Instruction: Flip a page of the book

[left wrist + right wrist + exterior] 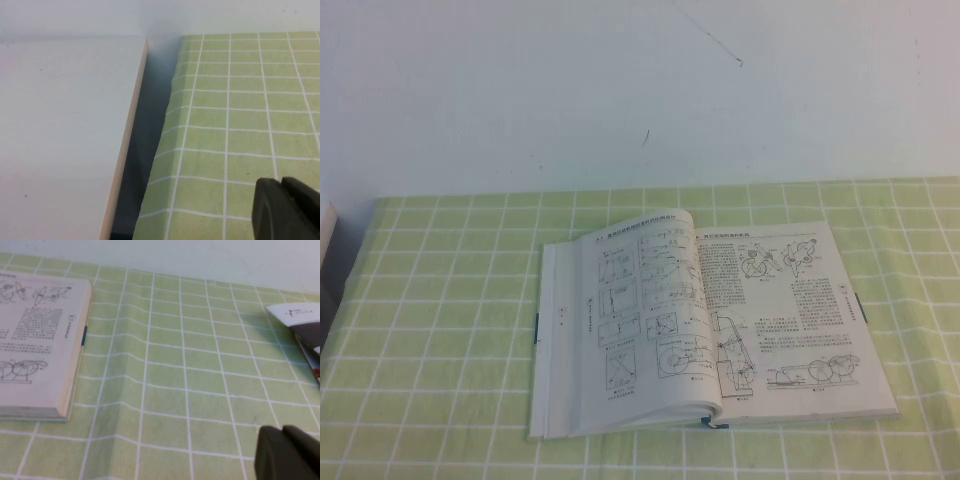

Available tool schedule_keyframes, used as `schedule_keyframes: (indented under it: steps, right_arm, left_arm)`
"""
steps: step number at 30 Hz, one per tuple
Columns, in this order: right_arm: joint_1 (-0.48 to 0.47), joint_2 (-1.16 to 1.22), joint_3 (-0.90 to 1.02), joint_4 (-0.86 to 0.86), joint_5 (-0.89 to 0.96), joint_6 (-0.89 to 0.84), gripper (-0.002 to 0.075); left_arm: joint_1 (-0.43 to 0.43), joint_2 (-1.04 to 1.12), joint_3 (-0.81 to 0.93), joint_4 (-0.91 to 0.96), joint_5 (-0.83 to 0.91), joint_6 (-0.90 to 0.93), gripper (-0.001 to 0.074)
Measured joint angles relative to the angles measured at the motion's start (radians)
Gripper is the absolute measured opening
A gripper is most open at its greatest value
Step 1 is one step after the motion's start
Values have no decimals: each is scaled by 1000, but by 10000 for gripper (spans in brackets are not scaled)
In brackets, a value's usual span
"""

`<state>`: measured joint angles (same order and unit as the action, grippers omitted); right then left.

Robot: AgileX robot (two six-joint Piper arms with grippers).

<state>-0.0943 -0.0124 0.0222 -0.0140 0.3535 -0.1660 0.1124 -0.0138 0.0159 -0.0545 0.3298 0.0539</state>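
Green checked cloth [440, 330] covers the table beneath a white wall. Right gripper [285, 452] hovers low beside the book [720, 330], fingers pressed together, holding nothing. Left gripper [285, 207] likewise looks closed, parked near the table's edge. Between them the book lies open, a page [790, 310] curled up, probably awaiting a first lift.
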Motion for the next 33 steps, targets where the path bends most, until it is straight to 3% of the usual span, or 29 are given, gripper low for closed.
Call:
schedule_keyframes:
  steps: [33]
  right_arm:
    - [0,0,0,29,0,0,-3]
  left_arm:
    - [0,0,0,6,0,0,-4]
